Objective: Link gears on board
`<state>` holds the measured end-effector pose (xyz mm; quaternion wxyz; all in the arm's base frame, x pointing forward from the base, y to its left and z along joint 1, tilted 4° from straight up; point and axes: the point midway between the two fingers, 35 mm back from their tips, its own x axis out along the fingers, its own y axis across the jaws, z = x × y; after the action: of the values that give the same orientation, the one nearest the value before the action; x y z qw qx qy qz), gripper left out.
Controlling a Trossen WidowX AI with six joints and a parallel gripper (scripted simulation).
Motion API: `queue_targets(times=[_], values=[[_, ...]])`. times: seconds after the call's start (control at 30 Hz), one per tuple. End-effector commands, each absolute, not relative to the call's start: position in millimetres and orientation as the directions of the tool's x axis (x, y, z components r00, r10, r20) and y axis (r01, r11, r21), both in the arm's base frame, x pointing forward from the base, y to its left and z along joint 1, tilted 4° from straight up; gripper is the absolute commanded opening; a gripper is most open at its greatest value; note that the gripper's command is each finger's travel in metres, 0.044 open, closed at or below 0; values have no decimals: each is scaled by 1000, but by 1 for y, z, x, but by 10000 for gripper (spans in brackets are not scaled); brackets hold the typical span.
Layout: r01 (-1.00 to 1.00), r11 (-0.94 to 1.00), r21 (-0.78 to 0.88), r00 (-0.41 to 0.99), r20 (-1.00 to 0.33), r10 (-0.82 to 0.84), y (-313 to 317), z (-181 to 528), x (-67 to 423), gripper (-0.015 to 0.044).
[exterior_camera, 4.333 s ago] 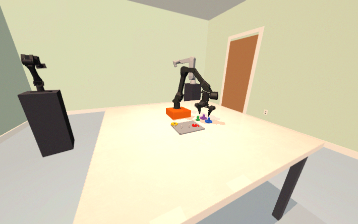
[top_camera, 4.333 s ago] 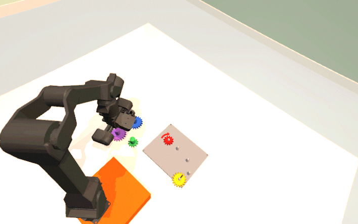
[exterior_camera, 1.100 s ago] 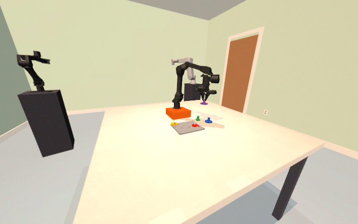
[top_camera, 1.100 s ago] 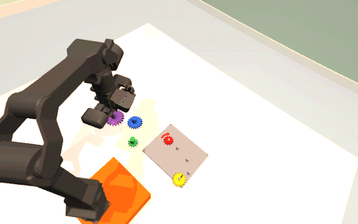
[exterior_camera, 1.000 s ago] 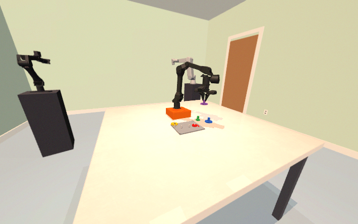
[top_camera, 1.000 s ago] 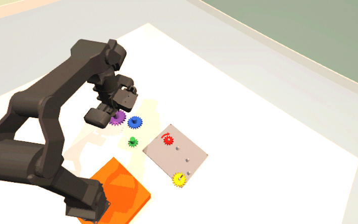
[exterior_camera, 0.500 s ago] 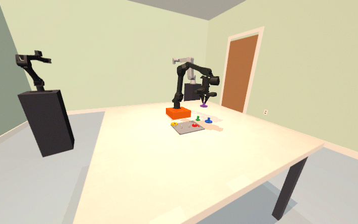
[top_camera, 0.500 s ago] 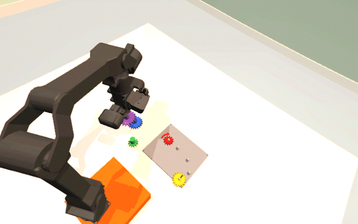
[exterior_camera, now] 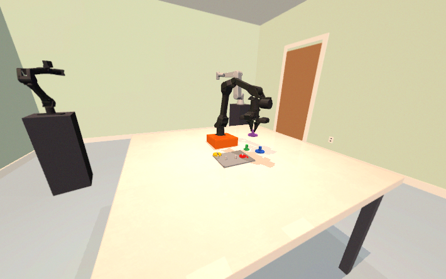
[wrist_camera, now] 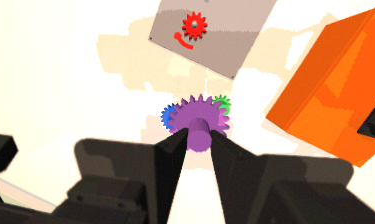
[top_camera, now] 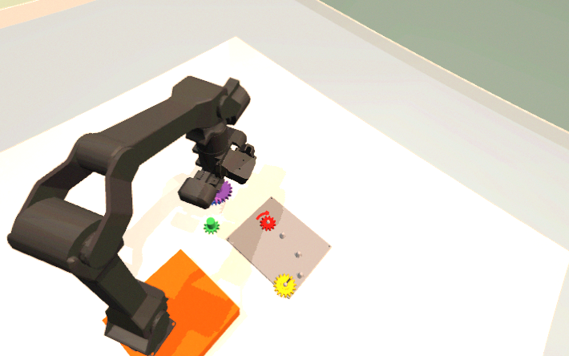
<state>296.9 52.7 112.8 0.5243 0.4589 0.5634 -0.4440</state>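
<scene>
Above the table, jaws clamp the purple gear [top_camera: 223, 192] [exterior_camera: 252, 135] [wrist_camera: 198, 114] by its knob, off the board [top_camera: 256, 240] [exterior_camera: 233, 159] [wrist_camera: 223, 45]. Three pegs bare; blue [exterior_camera: 259, 151] [wrist_camera: 167, 117] and green [top_camera: 211, 225] [exterior_camera: 246, 147] [wrist_camera: 223, 103] gears loose; chain unbuilt.

On the table [top_camera: 410, 264] [exterior_camera: 183, 207], the small green toothed gear [top_camera: 211, 226] [exterior_camera: 246, 147] [wrist_camera: 222, 103] lies between the orange square block [top_camera: 198, 301] [exterior_camera: 222, 140] [wrist_camera: 328, 75] and the blue toothed gear [top_camera: 215, 203] [exterior_camera: 259, 150] [wrist_camera: 167, 116]. The red toothed gear [top_camera: 268, 224] [exterior_camera: 243, 156] [wrist_camera: 194, 25] and yellow toothed gear [top_camera: 282, 286] [exterior_camera: 217, 154] sit on the grey square board [top_camera: 256, 247] [exterior_camera: 233, 161] [wrist_camera: 223, 50].
</scene>
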Motion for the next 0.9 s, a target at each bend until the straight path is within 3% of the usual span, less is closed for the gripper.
queue_targets(times=[0.0,0.87], values=[[983,181,-18,-27,-999,47,43,108,302,0],[985,172,-16,-23,-999,37,-19,84,321,0]])
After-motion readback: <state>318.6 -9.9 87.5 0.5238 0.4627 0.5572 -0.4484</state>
